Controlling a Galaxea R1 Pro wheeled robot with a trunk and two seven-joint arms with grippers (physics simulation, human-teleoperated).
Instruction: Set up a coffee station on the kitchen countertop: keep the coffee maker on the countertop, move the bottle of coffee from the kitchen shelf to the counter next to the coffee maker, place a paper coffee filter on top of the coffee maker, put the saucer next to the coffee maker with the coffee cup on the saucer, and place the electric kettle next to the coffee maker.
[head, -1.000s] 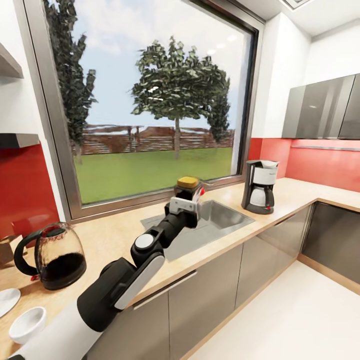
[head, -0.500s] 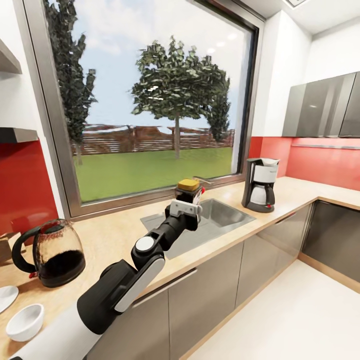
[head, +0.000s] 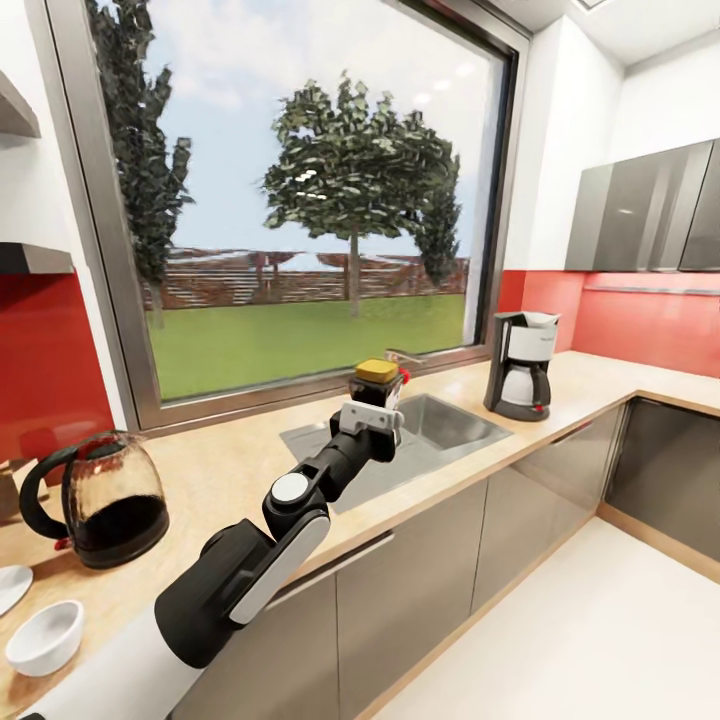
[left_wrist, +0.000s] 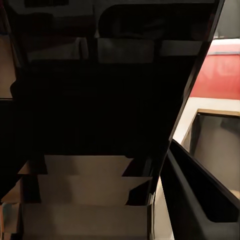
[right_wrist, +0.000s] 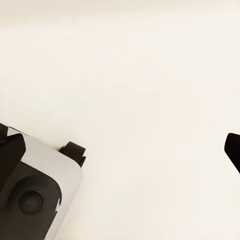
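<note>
**Bottle in transit over the worktop, coffee maker not yet reached**

At far left on the worktop sit the cup and, just beside it at the frame edge, the saucer; the cup is not on the saucer. Near them stands the kettle, upright, well apart from the coffee maker.

In the centre, the left gripper has its jaws closed on the bottle, yellowish top upward, held in front of the far edge of the sink as seen in the head view. The left wrist view is dark and confirms nothing further.

At right, the coffee maker stands on the worktop beyond the sink, a white shape at its top.

Change over the last second: the things on the worktop have slid slightly upward in the head view while arm and bottle hold their place in frame, so the camera has moved; the bottle is being carried along the worktop. In my judgement it remains well short of the coffee maker.

The right wrist view shows pale floor; the right jaws are wide open.
</note>
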